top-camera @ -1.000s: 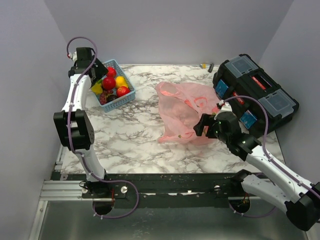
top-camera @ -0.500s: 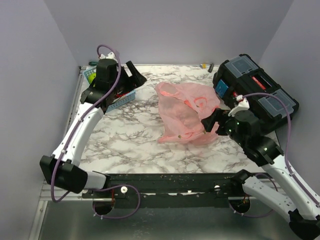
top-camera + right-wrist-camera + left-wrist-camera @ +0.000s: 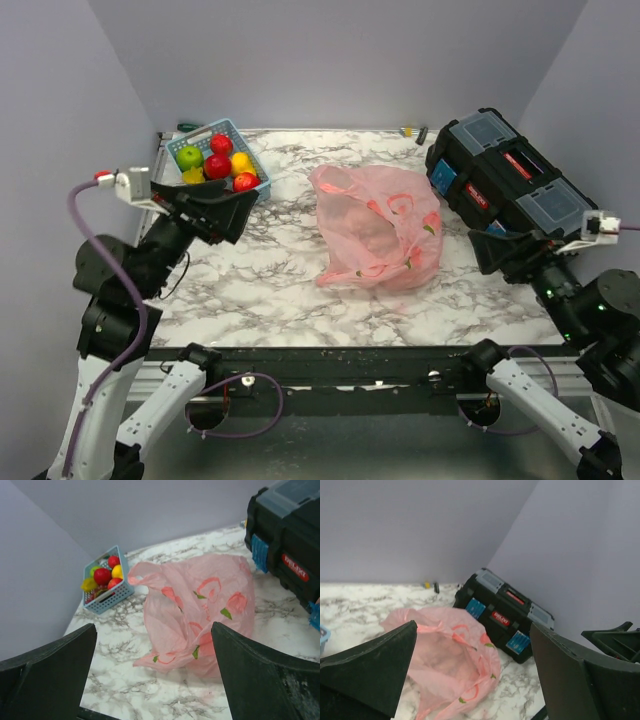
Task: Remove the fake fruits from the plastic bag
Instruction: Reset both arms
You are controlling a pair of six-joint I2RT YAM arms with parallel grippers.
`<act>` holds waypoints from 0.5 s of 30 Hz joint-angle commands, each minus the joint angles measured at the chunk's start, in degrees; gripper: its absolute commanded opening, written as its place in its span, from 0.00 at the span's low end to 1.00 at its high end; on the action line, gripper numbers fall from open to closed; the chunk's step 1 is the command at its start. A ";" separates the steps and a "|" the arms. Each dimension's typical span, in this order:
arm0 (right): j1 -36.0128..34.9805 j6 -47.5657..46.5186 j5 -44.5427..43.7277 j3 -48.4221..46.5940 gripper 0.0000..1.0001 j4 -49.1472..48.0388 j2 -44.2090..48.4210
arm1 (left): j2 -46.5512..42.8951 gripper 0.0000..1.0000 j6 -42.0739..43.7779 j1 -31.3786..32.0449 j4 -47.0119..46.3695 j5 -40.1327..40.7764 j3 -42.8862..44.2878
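Overhead view is showing both arms pulled back toward the near edge. The left gripper point(image 3: 228, 213) is hanging over the table's point(image 3: 270, 280) left side, and the right gripper point(image 3: 485, 252) is hanging over its right side, in front of the black toolbox point(image 3: 510, 185). Both jaws are standing spread wide, pinching nothing; each wrist view is showing bare fingers with a clear gap between them.

The plastic bag point(image 3: 375, 230) is lying crumpled mid-table, between the two grippers and apart from both. Cannot tell if anything is inside it.

The fake fruits point(image 3: 215, 160) are sitting in the light blue basket point(image 3: 258, 185) at the far left corner, just beyond the left gripper. The right wrist view is catching basket, fruits, bag and toolbox together. The left wrist view is missing the fruits, showing only a blue sliver of basket at its left edge, plus the bag, the toolbox and the other arm's fingers at right.
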State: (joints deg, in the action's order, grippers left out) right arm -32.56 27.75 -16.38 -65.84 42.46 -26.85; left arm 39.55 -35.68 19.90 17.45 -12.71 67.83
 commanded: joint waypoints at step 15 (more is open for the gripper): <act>-0.13 -2.55 -5.27 -9.02 1.00 6.63 8.20 | -12.25 0.99 4.74 0.31 -4.39 2.47 -4.70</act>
State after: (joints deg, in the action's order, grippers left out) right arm -32.56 25.45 -20.67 -76.71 49.67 -21.74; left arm 28.01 -32.36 20.01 12.53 -11.90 63.94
